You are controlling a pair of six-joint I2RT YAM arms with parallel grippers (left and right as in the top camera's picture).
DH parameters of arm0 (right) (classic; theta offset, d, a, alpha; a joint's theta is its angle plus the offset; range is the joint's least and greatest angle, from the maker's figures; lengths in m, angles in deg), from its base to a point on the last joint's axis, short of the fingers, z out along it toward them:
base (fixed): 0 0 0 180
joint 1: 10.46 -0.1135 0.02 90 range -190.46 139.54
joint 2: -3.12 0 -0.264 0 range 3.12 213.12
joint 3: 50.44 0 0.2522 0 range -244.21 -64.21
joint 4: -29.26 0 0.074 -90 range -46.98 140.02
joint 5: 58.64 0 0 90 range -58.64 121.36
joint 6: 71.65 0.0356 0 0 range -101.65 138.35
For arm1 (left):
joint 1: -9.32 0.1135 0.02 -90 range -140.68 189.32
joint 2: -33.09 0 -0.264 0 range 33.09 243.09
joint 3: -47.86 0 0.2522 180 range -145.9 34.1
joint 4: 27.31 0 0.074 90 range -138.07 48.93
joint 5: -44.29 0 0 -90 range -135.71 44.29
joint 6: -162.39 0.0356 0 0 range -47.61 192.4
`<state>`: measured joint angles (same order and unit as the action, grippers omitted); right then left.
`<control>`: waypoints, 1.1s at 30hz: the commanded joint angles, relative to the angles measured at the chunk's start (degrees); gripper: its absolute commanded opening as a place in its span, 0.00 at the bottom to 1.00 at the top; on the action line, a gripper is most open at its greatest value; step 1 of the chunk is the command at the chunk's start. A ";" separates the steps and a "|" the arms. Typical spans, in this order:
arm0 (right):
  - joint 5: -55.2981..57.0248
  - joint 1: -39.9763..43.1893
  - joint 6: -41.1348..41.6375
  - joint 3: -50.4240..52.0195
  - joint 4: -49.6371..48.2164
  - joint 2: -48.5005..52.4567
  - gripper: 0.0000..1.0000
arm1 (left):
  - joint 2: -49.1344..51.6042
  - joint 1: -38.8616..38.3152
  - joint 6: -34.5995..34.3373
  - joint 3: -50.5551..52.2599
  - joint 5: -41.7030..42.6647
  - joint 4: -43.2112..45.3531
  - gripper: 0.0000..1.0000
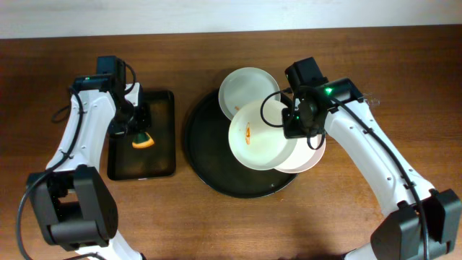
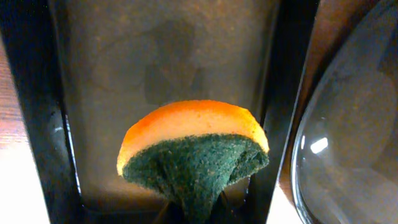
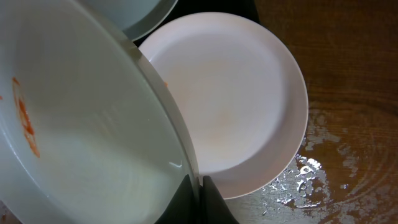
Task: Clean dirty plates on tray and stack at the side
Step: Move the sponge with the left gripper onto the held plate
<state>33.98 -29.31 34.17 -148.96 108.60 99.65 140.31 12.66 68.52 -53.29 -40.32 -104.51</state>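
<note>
On the table (image 1: pixel 216 224), the small tray (image 1: pixel 162 126) is seen at the left, with the round tray (image 1: pixel 202 155) just to its right, near the middle. A sponge (image 1: pixel 142 141) is held over the small tray's floor by the left gripper (image 1: pixel 137 130). Two plates are found on the round tray: the back plate (image 1: pixel 242 87) overhanging the far rim, and the right plate (image 1: pixel 314 160) overhanging the right rim. The middle plate (image 1: pixel 253 137) is held tilted above both, gripped at its right edge by the right gripper (image 1: pixel 294 123).
</note>
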 commanded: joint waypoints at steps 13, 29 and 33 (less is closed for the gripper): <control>-1.97 -5.51 3.13 -0.52 0.46 -0.52 0.04 | -1.05 6.23 11.67 0.37 27.98 0.48 0.00; -0.24 -5.53 13.64 4.37 -1.31 1.27 0.04 | -1.18 -15.26 2.95 0.37 30.62 13.92 0.00; -0.22 -5.57 15.02 4.68 -1.46 1.36 0.04 | -1.16 -23.17 0.46 0.37 22.75 13.05 0.00</control>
<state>32.47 -34.47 46.91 -144.76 107.31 100.70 140.31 -6.16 72.30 -52.92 -11.62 -91.03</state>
